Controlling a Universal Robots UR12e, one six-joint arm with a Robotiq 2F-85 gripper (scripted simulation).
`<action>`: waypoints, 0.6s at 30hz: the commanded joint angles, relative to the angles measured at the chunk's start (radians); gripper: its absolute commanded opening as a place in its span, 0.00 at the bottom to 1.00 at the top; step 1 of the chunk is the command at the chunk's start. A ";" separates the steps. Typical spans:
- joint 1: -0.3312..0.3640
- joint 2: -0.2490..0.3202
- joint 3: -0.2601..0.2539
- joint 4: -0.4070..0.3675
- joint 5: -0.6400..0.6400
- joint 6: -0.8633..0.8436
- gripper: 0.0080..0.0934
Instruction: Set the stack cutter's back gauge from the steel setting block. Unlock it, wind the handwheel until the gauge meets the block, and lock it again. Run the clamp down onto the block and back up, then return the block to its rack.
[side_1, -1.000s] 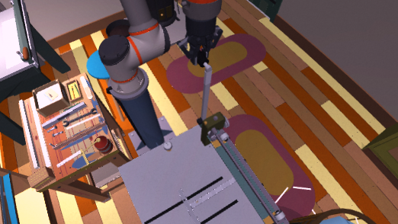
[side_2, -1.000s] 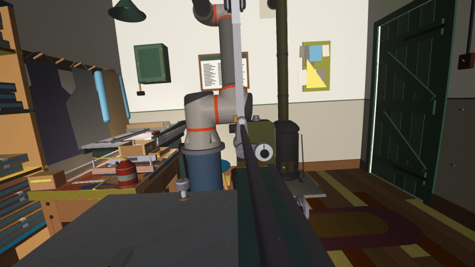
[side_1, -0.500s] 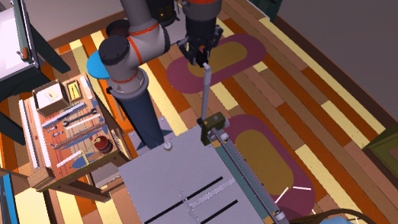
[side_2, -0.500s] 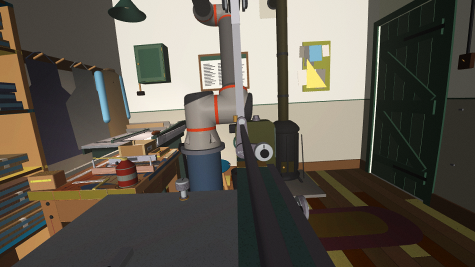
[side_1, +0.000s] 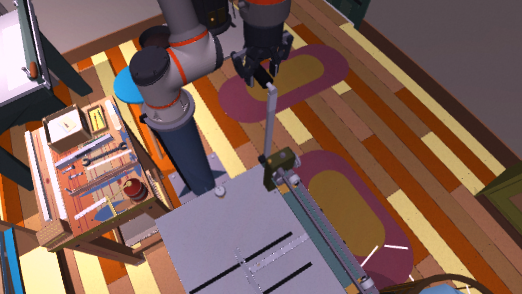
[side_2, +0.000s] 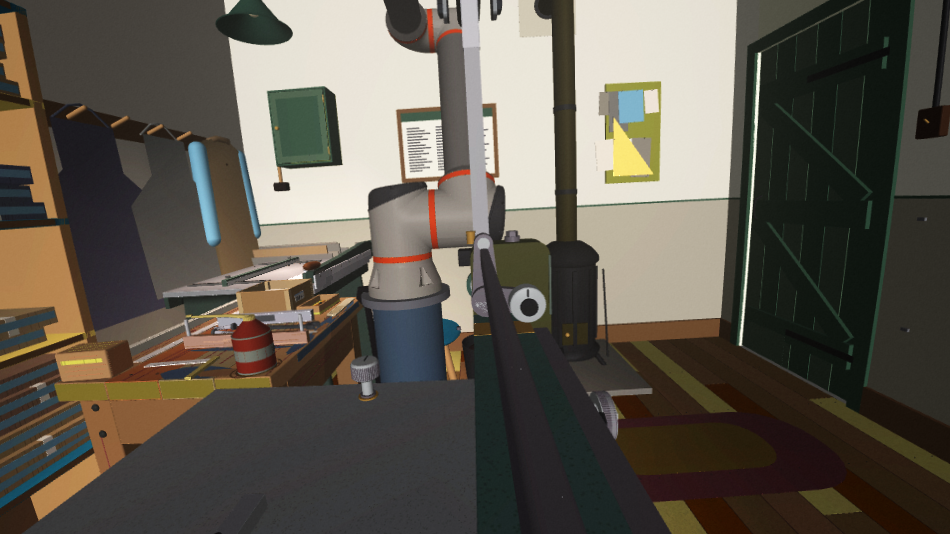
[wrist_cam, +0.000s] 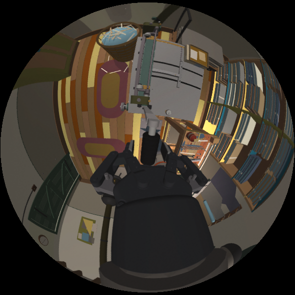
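Observation:
The clamp lever (side_1: 270, 120) stands upright from its olive pivot housing (side_1: 281, 162) at the far corner of the cutter's grey table (side_1: 240, 235). Its black grip (wrist_cam: 150, 150) sits between the fingers of my gripper (side_1: 262, 67), which is open and holds nothing. The gripper hangs high above the table at the lever's top end. A small knob (side_1: 218, 191) stands at the table's far edge, by the arm's base. In the second side camera the lever (side_2: 473, 126) runs up out of view, and only the fingertips (side_2: 475, 8) show. The setting block and its rack I cannot make out.
Behind the cutter stand the arm's blue pedestal (side_2: 401, 339) and a black stove (side_2: 572, 292) with its flue. A workbench (side_1: 95, 160) with tools and a red can (side_2: 253, 347) lies left of the table. Shelves line the left wall. Rugs (side_1: 350, 210) cover the floor to the right.

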 joint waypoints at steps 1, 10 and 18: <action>0.000 0.000 -0.001 0.000 0.000 0.000 0.64; 0.000 0.000 -0.011 0.009 0.000 0.000 0.64; 0.000 0.001 -0.049 0.046 0.000 0.000 0.64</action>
